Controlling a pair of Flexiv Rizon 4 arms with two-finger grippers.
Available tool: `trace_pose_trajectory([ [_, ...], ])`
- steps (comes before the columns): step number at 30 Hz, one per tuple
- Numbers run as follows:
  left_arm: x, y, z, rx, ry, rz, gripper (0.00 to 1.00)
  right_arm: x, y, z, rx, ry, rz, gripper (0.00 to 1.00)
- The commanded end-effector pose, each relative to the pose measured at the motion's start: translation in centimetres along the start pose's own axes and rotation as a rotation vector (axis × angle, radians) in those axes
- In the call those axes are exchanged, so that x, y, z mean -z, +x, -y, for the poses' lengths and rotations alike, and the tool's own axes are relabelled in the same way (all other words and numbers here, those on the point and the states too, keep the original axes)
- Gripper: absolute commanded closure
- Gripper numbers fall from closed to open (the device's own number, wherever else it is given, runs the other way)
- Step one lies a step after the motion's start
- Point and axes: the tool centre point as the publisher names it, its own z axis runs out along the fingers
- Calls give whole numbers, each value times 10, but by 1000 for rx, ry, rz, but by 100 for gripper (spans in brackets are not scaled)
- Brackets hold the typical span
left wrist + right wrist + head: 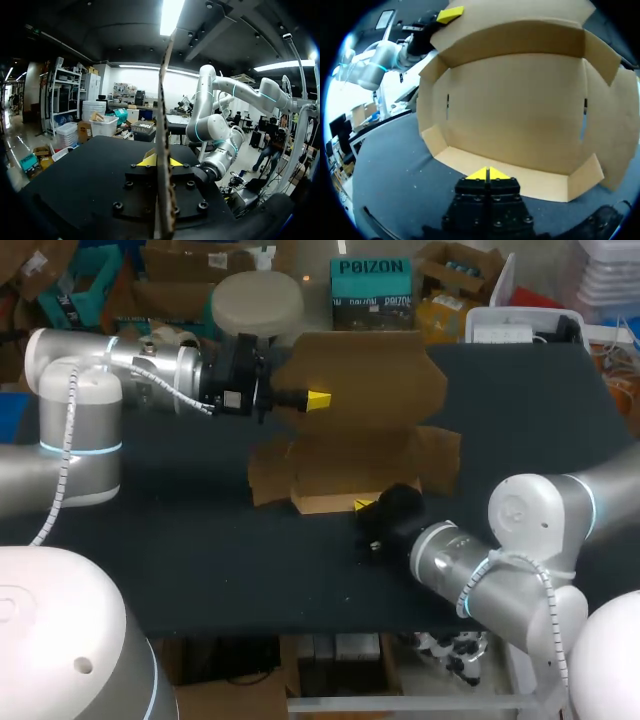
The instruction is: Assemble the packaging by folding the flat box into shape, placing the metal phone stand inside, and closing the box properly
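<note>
While the left end effector [318, 398] grips the box [355, 435] by its upright back panel (edge-on between the tips), the right end effector [488, 173] sits low on the bench [200, 560] just before the front wall; its tips are pressed together, empty.

Box [352, 468] on table [200, 540]; L gripper [318, 399] at rear flap [375, 370], R gripper [362, 505] before.

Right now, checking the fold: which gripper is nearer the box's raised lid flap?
Left. The left gripper clamps the lid flap; the right gripper sits at the front wall.
</note>
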Motion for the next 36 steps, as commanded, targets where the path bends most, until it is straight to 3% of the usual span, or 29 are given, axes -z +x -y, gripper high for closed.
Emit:
trace_pose_trajectory([
  [1, 0, 8, -8, 12, 4, 7, 100, -4, -2, 5, -1, -5, 0, 100],
  [14, -2, 27, -19, 41, 21, -3, 100, -4, -2, 5, -1, -5, 0, 100],
  [36, -3, 30, -41, 110, 11, 5, 100, -4, -2, 5, -1, -5, 0, 100],
])
